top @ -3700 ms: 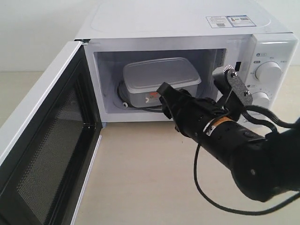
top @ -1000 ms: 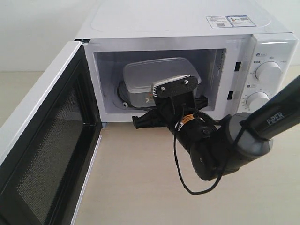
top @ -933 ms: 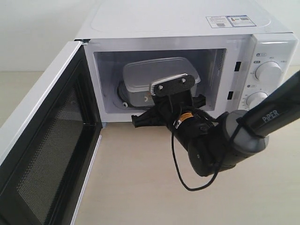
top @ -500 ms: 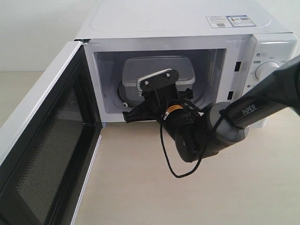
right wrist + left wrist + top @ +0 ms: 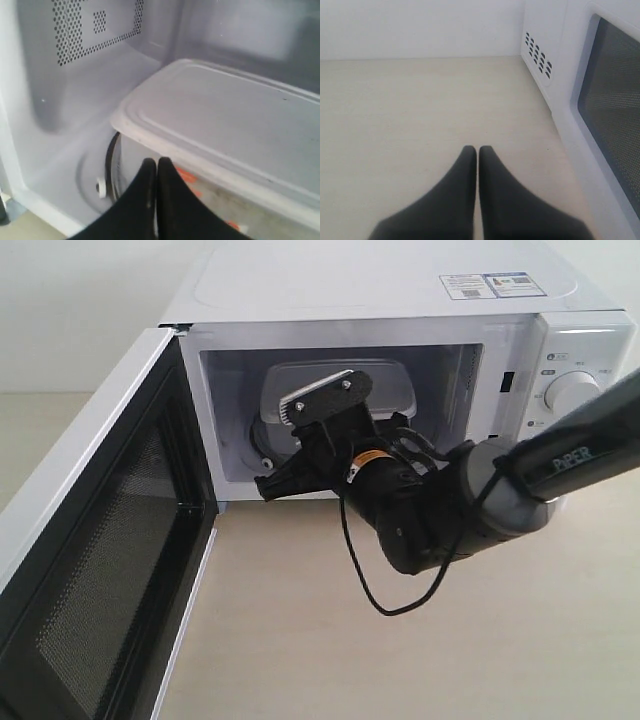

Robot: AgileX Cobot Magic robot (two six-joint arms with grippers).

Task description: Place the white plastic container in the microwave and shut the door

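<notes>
The white plastic container (image 5: 395, 380) sits inside the microwave (image 5: 380, 280), its door (image 5: 90, 540) open. My right gripper (image 5: 156, 167), pinched closed, points at the container's side; my left gripper (image 5: 477, 152), also closed, hangs beside the microwave.

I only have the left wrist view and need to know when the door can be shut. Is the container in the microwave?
Observer: Yes. In the exterior view the white plastic container sits inside the microwave.
Operator: Is the right arm out of the way?
Observer: No. The right gripper is shut and reaches into the opening. Its tips point at the container's side wall just under the lid.
Operator: How far open is the door?
Observer: The door stands wide open, swung out to the left of the exterior view with its mesh inner face showing.
</notes>
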